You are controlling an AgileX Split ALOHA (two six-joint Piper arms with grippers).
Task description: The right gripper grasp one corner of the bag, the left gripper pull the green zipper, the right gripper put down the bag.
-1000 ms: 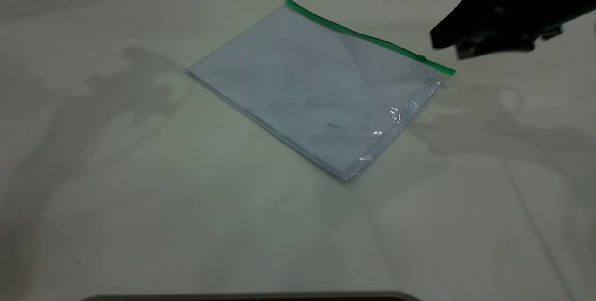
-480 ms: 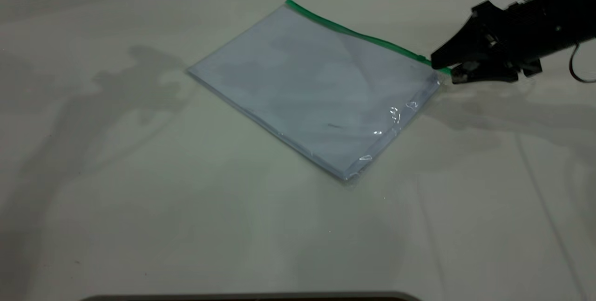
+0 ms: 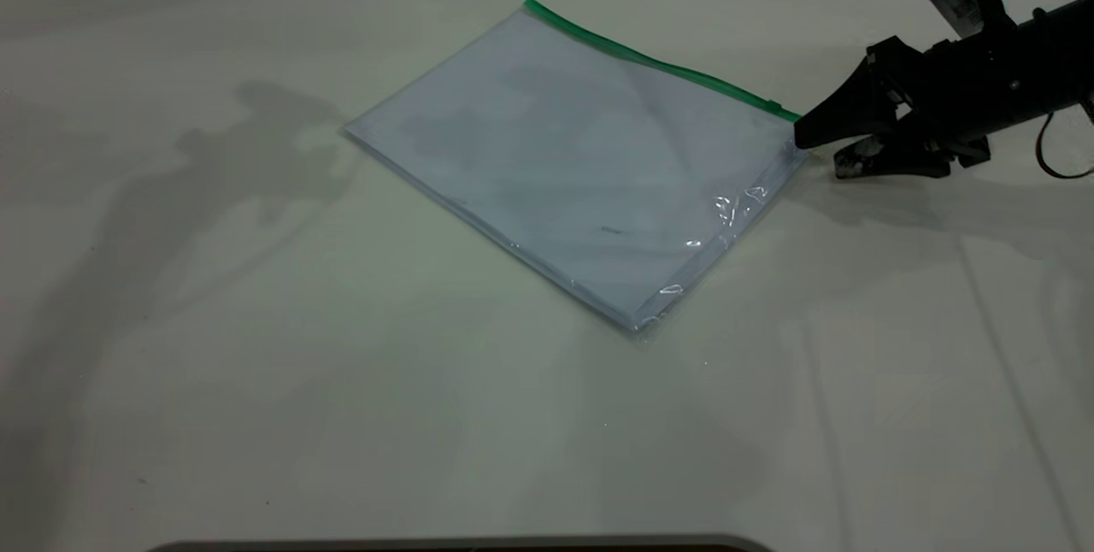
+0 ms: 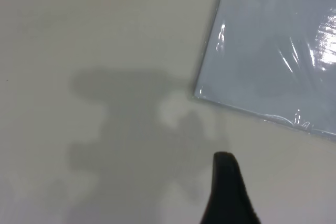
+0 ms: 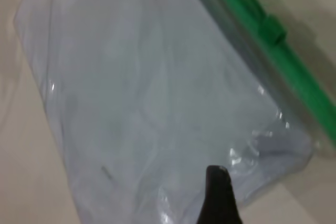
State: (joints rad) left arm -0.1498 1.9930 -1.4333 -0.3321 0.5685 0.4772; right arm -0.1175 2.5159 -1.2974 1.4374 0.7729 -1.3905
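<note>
The bag [image 3: 581, 159] lies flat on the table, a clear pouch with white sheets inside. The green zipper [image 3: 649, 63] runs along its far long edge, with the slider tab [image 3: 773, 105] near the right end. My right gripper [image 3: 819, 153] is low at the table, open, with its upper jaw tip over the bag's right corner by the strip's end. In the right wrist view one fingertip [image 5: 216, 192] hovers over the bag [image 5: 147, 103] near that corner [image 5: 307, 153]; the slider [image 5: 274, 30] shows there too. Only one fingertip [image 4: 226, 187] of my left gripper shows, above bare table near the bag's left corner [image 4: 198, 94].
The pale table [image 3: 256, 364] surrounds the bag on all sides and carries the arms' shadows. A dark rim [image 3: 461, 545] shows at the near edge. The right arm's cable [image 3: 1055, 167] loops behind its gripper.
My right gripper has come down and slightly forward from above the strip's right end to table level at the bag's corner. The bag has not moved.
</note>
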